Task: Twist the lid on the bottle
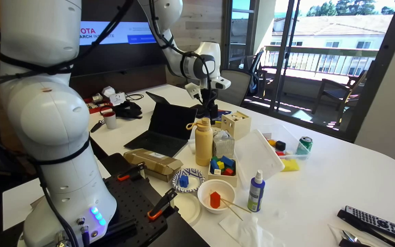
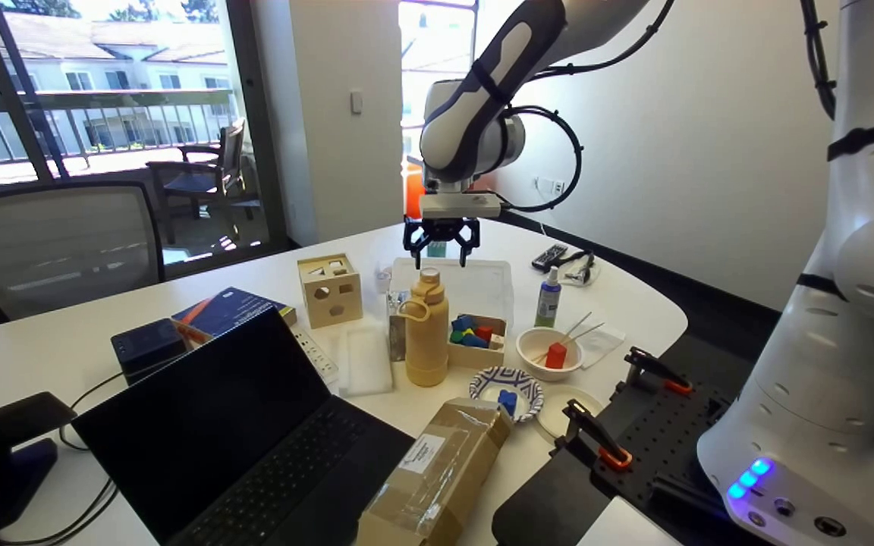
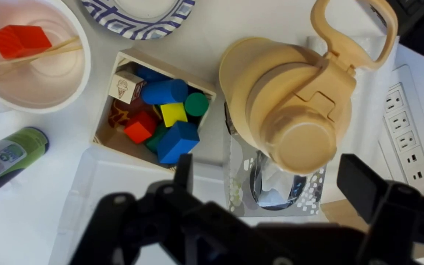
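The tall mustard-yellow bottle (image 1: 204,147) stands upright on the white table in both exterior views (image 2: 427,345). Its round mustard-yellow lid (image 2: 429,276) is on top, with a carry loop at the side. In the wrist view the lid (image 3: 304,146) shows from above, with the bottle body (image 3: 243,79) behind it. My gripper (image 2: 441,260) is open and empty, pointing down, just above the lid and apart from it. In the wrist view the lid lies ahead of the gap between the open fingers (image 3: 267,176), nearer the right finger. In an exterior view the gripper (image 1: 209,111) shows dark behind the lid.
A tissue box (image 3: 276,198) and a wooden box of coloured blocks (image 3: 107,130) stand close to the bottle. A shape-sorter cube (image 2: 331,292), a laptop (image 2: 240,425), a cardboard box (image 2: 437,470), a white bowl (image 2: 532,368) and a spray bottle (image 2: 548,299) are around it.
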Controlling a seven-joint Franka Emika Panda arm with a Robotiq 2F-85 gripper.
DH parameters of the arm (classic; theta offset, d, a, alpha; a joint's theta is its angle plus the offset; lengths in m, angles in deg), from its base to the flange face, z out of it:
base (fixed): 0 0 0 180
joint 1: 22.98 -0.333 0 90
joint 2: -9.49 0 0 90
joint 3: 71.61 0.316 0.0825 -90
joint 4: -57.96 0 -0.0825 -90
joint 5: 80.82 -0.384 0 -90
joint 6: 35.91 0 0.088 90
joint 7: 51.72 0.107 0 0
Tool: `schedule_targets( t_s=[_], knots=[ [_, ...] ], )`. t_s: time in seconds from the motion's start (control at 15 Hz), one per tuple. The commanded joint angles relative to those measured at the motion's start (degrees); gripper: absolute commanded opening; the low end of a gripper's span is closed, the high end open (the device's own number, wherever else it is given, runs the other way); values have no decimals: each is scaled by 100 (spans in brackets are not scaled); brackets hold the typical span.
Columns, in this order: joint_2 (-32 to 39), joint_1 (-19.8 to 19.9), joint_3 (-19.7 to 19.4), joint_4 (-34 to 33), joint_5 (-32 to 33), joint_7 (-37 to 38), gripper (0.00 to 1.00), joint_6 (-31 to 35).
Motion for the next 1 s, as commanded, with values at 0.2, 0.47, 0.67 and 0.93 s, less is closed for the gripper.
schedule_targets(
  t_s=[0.2, 0.47, 0.67, 0.93],
  knots=[
    [201, -287, -154, -94, -45, 67, 100, 220],
    [181, -389, -286, -18, 45, 173, 100, 251],
    [192, -428, -383, 6, 72, 215, 100, 350],
    [254, -435, -435, -35, 33, 154, 100, 307]
  ],
)
